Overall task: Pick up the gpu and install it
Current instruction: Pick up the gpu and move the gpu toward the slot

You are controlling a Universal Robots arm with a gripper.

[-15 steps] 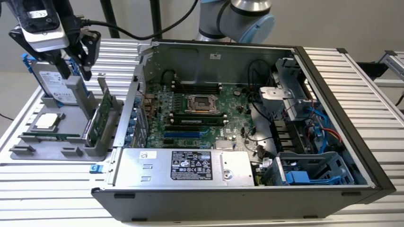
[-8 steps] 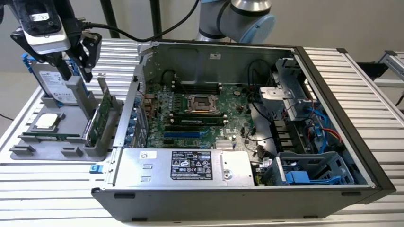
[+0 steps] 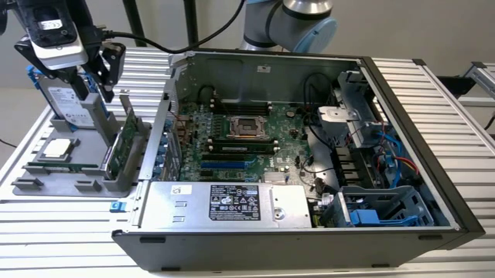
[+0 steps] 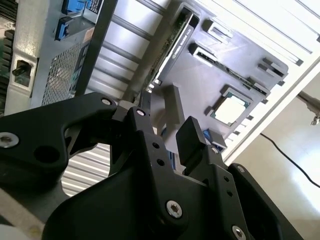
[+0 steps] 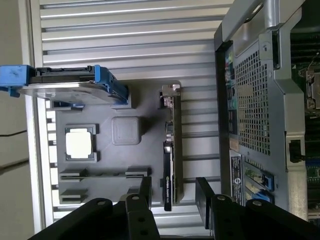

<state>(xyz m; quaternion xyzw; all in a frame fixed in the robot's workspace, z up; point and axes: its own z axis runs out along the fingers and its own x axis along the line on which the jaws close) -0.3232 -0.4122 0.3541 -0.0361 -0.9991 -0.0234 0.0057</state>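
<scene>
The gpu (image 3: 122, 139) stands on its long edge in a slot of the grey holder tray (image 3: 46, 180), just outside the open computer case at the exterior view's left. In the first wrist view the gpu (image 5: 170, 150) appears edge-on, black shroud on one side and silver bracket at one end. In the second wrist view the gpu (image 4: 172, 45) is a thin black strip. My gripper (image 3: 97, 86) hangs above the tray, open, with nothing between its fingers. Its black fingers (image 5: 145, 192) straddle the line of the card from above without touching it, gripper (image 4: 167, 131) well clear of the board.
The open computer case (image 3: 402, 116) lies on its side with the motherboard (image 3: 232, 145) exposed. On the tray stand a silver hard drive with blue rails (image 5: 70, 82) and a processor chip (image 5: 80, 142). Ribbed metal table slats (image 5: 125, 30) surround the tray.
</scene>
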